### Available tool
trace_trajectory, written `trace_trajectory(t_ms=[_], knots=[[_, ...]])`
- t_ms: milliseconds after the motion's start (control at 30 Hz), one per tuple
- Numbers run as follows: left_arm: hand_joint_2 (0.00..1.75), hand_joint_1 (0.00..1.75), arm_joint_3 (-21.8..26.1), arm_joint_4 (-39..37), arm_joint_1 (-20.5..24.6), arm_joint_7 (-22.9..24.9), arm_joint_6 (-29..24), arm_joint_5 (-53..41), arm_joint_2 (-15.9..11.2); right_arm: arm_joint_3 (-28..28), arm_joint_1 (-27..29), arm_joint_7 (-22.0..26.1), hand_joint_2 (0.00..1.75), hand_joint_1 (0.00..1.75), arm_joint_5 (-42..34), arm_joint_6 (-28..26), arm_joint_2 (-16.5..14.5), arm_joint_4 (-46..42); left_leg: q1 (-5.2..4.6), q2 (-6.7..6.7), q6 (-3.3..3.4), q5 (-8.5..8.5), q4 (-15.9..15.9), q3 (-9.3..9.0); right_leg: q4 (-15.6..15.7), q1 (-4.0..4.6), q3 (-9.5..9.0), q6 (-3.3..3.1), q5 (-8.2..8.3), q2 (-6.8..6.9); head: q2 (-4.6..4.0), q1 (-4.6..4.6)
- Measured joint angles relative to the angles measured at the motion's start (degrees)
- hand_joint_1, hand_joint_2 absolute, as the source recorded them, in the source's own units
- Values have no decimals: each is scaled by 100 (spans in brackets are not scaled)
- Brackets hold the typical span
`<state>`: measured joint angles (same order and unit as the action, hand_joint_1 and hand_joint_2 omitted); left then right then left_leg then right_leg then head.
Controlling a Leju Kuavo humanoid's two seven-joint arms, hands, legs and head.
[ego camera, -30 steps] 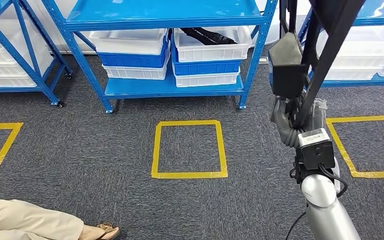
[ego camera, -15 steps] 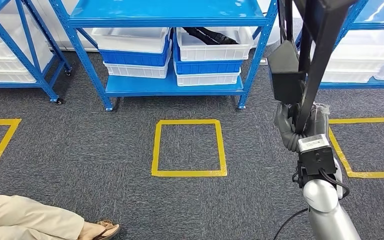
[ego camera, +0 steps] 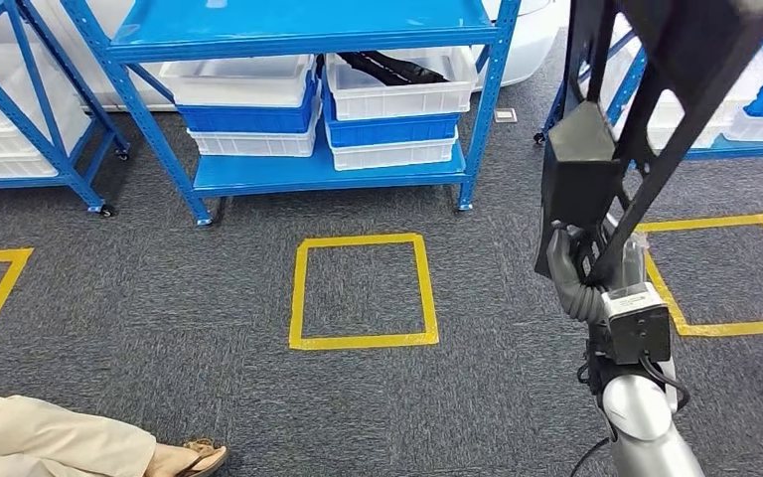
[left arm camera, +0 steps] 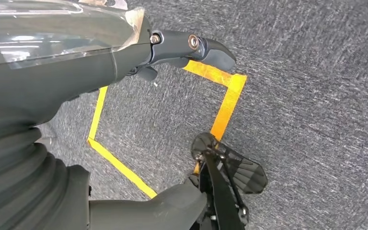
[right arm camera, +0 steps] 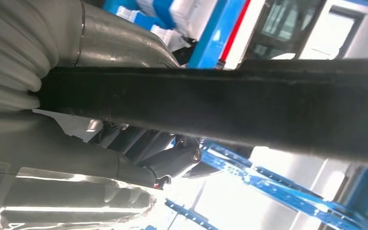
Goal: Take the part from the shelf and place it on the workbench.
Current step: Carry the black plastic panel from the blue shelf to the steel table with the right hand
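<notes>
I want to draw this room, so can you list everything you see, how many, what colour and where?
Shelf racks: three, blue, along the far side.
Bins: stacked white and blue ones on the racks; number not clear.
Tape squares: one whole yellow square mid-floor, parts of two more at the sides.
Carpet: one, dark grey, the whole floor.
Part: one, black, long bars with a boxy end, held up on the right.
Person's leg: one, beige trousers, sandal, lower left corner.
Right hand: grey, grips the part.
Left hand: grey, hangs over the carpet, holding nothing.
</notes>
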<state>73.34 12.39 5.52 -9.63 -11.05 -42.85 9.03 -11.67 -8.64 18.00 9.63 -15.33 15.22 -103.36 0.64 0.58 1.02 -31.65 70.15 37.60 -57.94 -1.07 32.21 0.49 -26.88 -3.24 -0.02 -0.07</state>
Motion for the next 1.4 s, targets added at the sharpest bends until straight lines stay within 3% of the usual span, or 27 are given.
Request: trace_trajectory(t_ms=[67,133,200,233,267,333,400,433,467,533,567,633,700,733,800,867,933,967,1000,1067,1133,1167,1200,1233,1300,1367,1400], knots=[[175,0,1,11,-7,-2,-37,-14,-11,14,120,40,175,175,15,-11,-13,-71,5,297,97,287,-776,-426,-4,17,11,8,16,-107,0,10],[175,0,1,29,-17,10,-69,-27,-26,34,229,92,175,175,14,-14,-30,-129,-9,499,153,347,-1140,-612,-5,-5,60,56,48,-219,0,3],[175,0,1,37,-33,35,-91,-34,-29,61,340,138,175,175,-9,-11,-35,-166,-24,379,167,363,-1222,-636,12,-8,120,136,95,-350,0,-17],[175,0,1,38,-39,48,-97,-34,-27,86,388,157,175,175,-24,-10,-35,-182,-17,292,177,393,-1280,-654,-11,5,166,164,90,-312,1,-20],[175,0,2,39,-43,53,-102,-34,-26,114,414,171,175,175,-35,-7,-32,-192,-7,198,195,427,-1341,-668,-120,30,243,170,28,-202,1,-4],[175,0,3,40,-50,63,-106,-34,-24,163,431,188,175,175,-52,0,-31,-204,-3,11,219,473,-1412,-678,-669,39,525,135,-243,118,1,40],[175,0,4,40,-56,80,-111,-34,-24,179,460,196,175,175,-65,4,-36,-208,-16,-163,226,475,-1411,-659,-1343,22,815,130,-499,237,0,70],[175,0,5,40,-56,90,-115,-34,-24,187,484,197,175,175,-69,4,-39,-208,-20,-246,225,473,-1407,-654,-1477,9,851,163,-526,255,0,70],[175,0,5,40,-55,101,-123,-34,-24,202,499,198,175,175,-73,4,-40,-208,-20,-325,221,471,-1401,-650,-1381,-7,767,217,-467,277,0,70],[175,0,7,40,-53,118,-144,-23,-24,249,507,199,175,175,-78,3,-41,-209,-24,-467,194,454,-1378,-657,-608,-42,315,330,-217,462,1,72],[175,0,7,42,-51,122,-154,-14,-26,272,503,200,175,175,-81,3,-43,-210,-36,-521,169,439,-1362,-662,-230,-32,90,347,-116,589,1,73],[175,0,9,45,-48,128,-164,5,-27,306,497,202,175,175,-89,2,-45,-214,-72,-616,116,417,-1334,-674,123,5,-94,287,-46,716,1,65],[175,0,14,46,-46,138,-174,16,-26,332,493,203,175,175,-98,1,-48,-216,-79,-704,77,411,-1322,-682,107,7,-63,210,-15,588,1,54],[175,0,19,46,-44,145,-185,20,-26,350,491,203,175,175,-102,-1,-49,-216,-63,-651,47,370,-1285,-670,108,-23,-51,179,2,528,1,50],[175,0,37,46,-43,162,-213,25,-25,395,472,207,175,175,-90,-14,-54,-215,-24,-374,-7,105,-954,-539,116,-87,-33,92,43,417,1,40],[175,0,67,45,-49,193,-249,24,-20,434,461,225,175,175,13,-80,-74,-212,-3,-113,-30,-315,-214,-231,115,-83,-9,28,69,304,0,34],[175,0,93,44,-54,237,-279,15,-16,470,488,242,175,175,253,-229,-113,-215,4,-62,-39,-485,325,-4,108,-64,5,13,80,166,0,33],[175,0,100,44,-55,258,-286,2,-15,496,523,243,175,175,437,-337,-138,-228,13,-55,-39,-400,299,-26,99,-63,6,15,80,90,0,34],[175,0,102,44,-55,276,-287,-21,-15,530,576,239,175,175,691,-484,-169,-260,27,-32,-37,-217,45,-154,84,-66,4,18,80,14,0,33],[175,0,101,44,-55,303,-277,-80,-15,616,720,229,175,175,1340,-865,-253,-385,79,217,-37,140,-686,-505,35,-59,26,30,76,-126,0,33],[175,0,100,44,-58,325,-262,-129,-15,699,855,215,175,175,1924,-1198,-329,-542,104,459,-45,237,-1090,-677,-8,-34,100,82,95,-259,0,39],[175,0,99,44,-59,337,-255,-145,-15,737,924,202,175,175,2123,-1297,-356,-615,88,476,-39,218,-1117,-683,-6,-25,145,128,119,-332,0,39],[175,0,99,44,-57,348,-245,-165,-15,775,1000,180,175,175,2327,-1380,-379,-684,73,401,-11,229,-1141,-684,8,-23,186,181,150,-410,0,42],[175,0,97,44,-51,360,-235,-186,-11,819,1086,148,175,175,2592,-1486,-400,-743,63,315,33,256,-1167,-686,2,-27,223,223,160,-397,0,38],[175,0,92,44,-40,372,-219,-213,-4,925,1211,64,175,175,3347,-1813,-447,-821,59,141,135,315,-1234,-690,-246,-4,381,234,29,-142,0,73],[175,0,89,44,-43,388,-217,-223,-2,1026,1277,-6,175,175,4035,-2136,-503,-857,37,-48,190,338,-1256,-674,-934,11,708,191,-296,161,0,111],[175,0,89,44,-46,396,-217,-225,-2,1061,1316,-24,175,175,4210,-2218,-526,-867,25,-145,197,339,-1255,-665,-1301,7,866,192,-438,207,0,116]])
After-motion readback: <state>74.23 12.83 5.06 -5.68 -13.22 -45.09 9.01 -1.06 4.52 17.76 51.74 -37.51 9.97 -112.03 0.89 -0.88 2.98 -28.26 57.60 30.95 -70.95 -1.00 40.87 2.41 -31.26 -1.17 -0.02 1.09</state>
